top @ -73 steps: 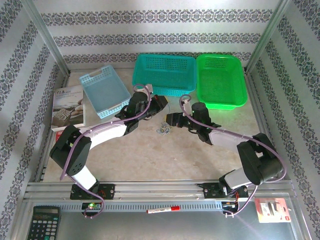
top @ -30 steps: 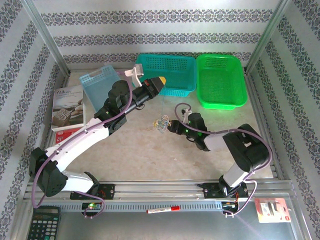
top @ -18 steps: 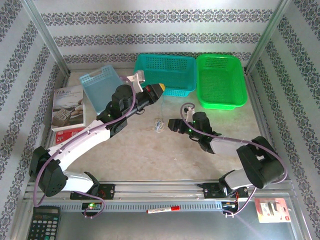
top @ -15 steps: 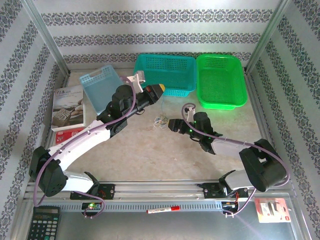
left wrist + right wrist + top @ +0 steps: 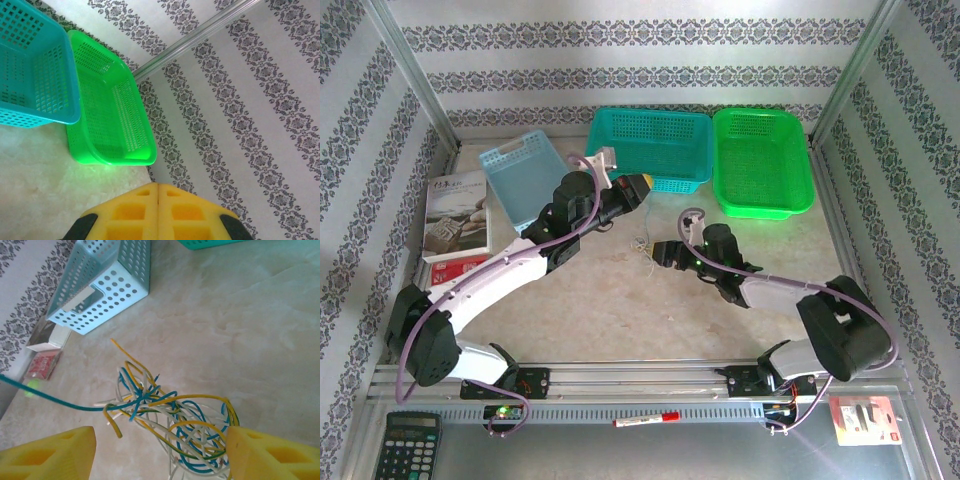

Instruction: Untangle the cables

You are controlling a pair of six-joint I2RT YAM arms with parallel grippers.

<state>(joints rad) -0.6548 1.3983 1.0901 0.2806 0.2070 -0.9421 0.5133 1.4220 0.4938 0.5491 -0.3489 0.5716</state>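
Note:
The cables point(image 5: 170, 415) are a loose knot of thin blue, white and yellow strands hanging over the pale table from my left gripper, seen from above as a small clump point(image 5: 642, 243). One blue strand point(image 5: 55, 399) runs straight out of the knot and off the left edge of the right wrist view. My right gripper point(image 5: 160, 455) is open, with its yellow fingers point(image 5: 55, 452) on either side of the knot and the right one touching its edge. Seen from above, the right gripper point(image 5: 663, 252) sits just right of the clump. My left gripper point(image 5: 640, 187) hovers behind the clump. The left gripper point(image 5: 158, 186) is shut, pads together, holding a blue strand.
A teal basket point(image 5: 650, 148) and a green basket point(image 5: 762, 160) stand at the back. A light blue basket point(image 5: 525, 180) leans at the back left beside a book point(image 5: 455, 215). A calculator point(image 5: 405, 445), a marker point(image 5: 645, 420) and a red pack point(image 5: 865, 418) lie on the near rail.
The right gripper has opened wider and moved up to the clump. The left gripper has risen. The clump is still pulled upward by the blue strand from the left gripper.

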